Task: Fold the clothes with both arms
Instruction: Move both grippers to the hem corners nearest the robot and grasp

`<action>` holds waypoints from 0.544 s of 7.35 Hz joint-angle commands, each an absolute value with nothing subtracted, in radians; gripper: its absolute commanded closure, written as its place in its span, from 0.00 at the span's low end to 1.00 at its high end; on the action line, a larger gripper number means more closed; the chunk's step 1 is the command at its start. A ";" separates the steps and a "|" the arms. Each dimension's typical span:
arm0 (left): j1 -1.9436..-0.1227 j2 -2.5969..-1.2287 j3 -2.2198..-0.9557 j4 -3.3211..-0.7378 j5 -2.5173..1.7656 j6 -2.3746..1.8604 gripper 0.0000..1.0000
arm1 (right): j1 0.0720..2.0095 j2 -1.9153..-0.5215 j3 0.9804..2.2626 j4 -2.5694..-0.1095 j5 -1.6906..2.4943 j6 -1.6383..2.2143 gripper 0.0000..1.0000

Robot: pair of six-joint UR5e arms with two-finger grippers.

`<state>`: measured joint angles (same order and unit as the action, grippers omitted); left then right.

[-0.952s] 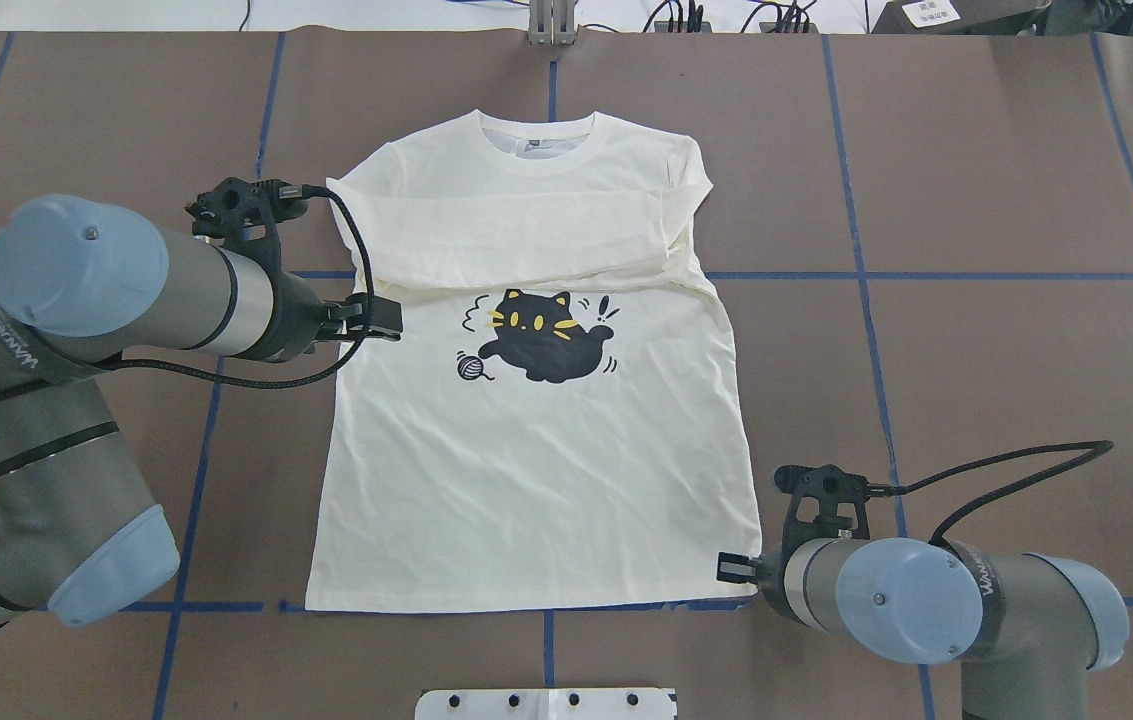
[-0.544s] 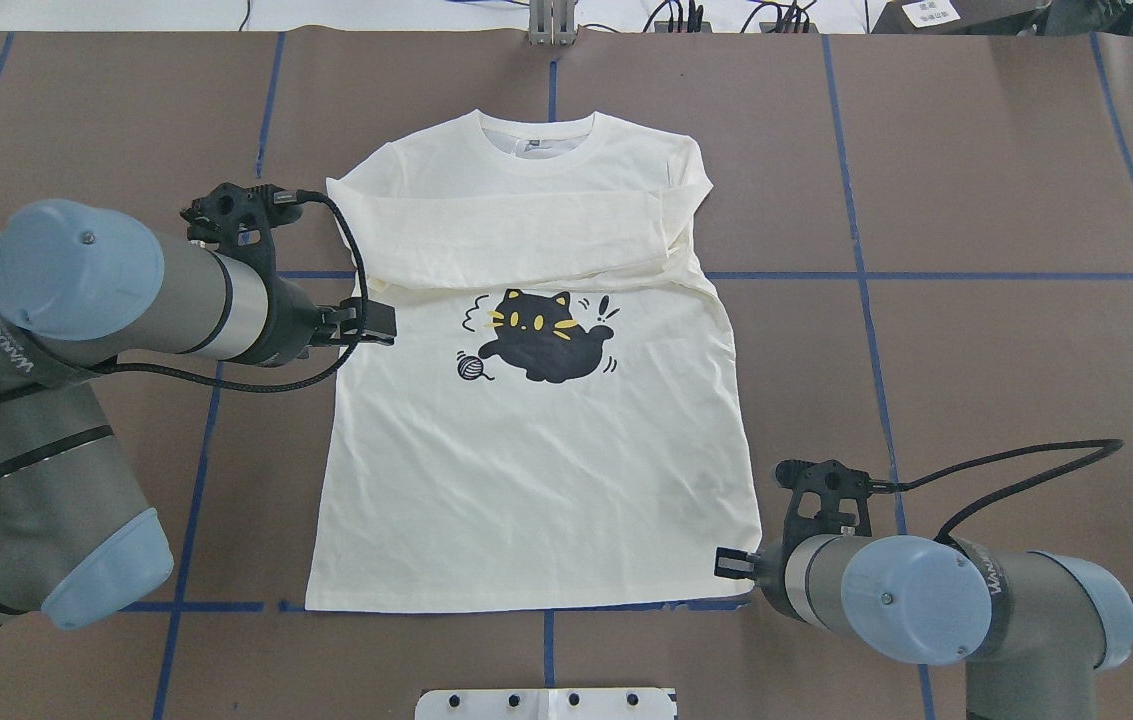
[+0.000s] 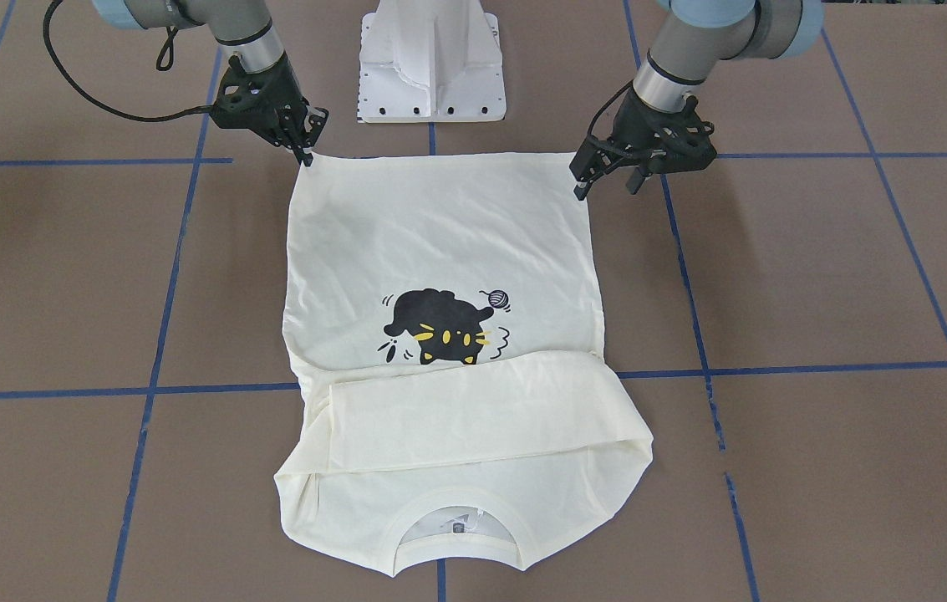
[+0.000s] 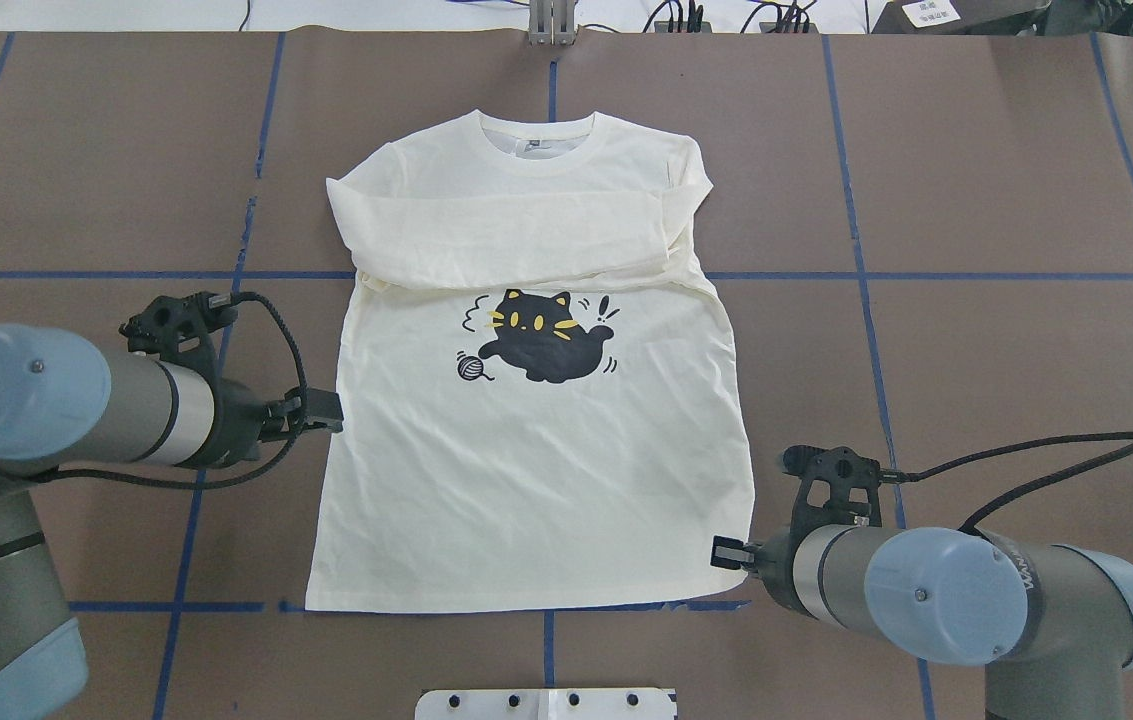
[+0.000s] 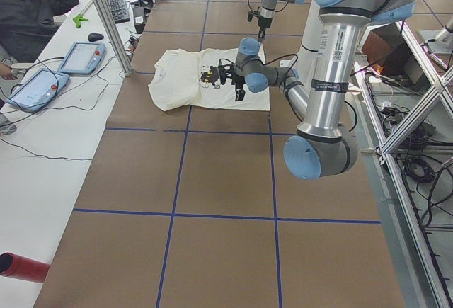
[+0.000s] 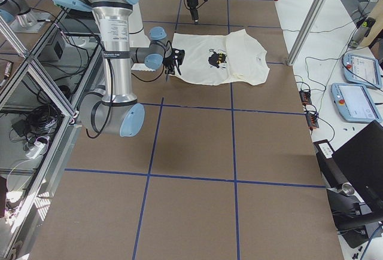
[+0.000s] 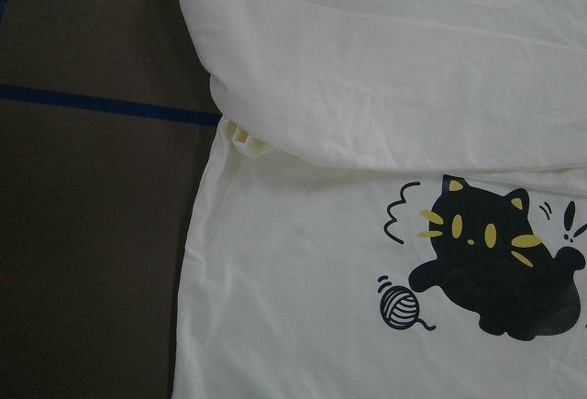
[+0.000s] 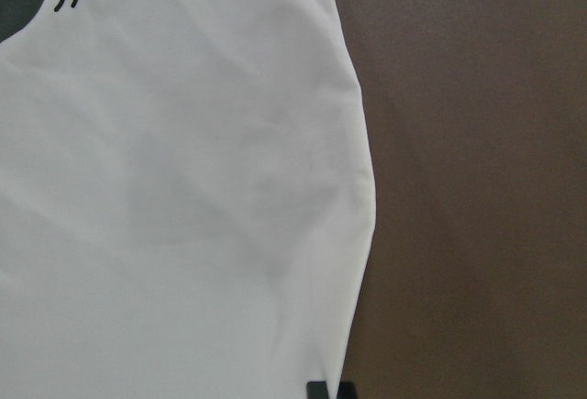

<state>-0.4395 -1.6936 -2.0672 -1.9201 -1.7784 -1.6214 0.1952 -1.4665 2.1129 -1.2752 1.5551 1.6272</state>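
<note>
The brown paper table (image 4: 976, 180) is ruled in blue tape, and the T-shirt (image 4: 536, 480) lies flat at the overhead view's centre, print up, sleeves folded across the chest. It looks light and limp, likely best pinched at its hem corners. The left gripper (image 4: 328, 410) hangs spread and empty beside its left edge, and the right gripper (image 4: 723, 552) touches the lower-right hem corner, though I cannot tell if it is clamped; there is open table on every side.

I see the table (image 4: 1006, 160) covered in brown sheeting, crossed by a grid of blue tape lines (image 4: 986, 275). The cream T-shirt (image 4: 526, 490) lies flat at its middle, print up, collar far, sleeves folded across the chest. A white base plate (image 4: 546, 703) sits at the near edge.
</note>
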 commanded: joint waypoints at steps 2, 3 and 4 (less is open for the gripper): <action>-0.223 -1.669 -2.041 -1.904 -1.645 -1.828 0.02 | 0.209 -1.460 2.117 -1.269 1.560 1.626 1.00; -0.195 -1.672 -2.011 -1.904 -1.641 -1.835 0.03 | 0.212 -1.460 2.117 -1.269 1.562 1.626 1.00; -0.189 -1.672 -2.008 -1.901 -1.623 -1.835 0.04 | 0.216 -1.459 2.115 -1.269 1.562 1.626 1.00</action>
<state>-0.2127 -1.6703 -2.0250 -1.9042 -1.6424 -1.8242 0.2107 -1.4601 2.1163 -1.2689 1.5607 1.6262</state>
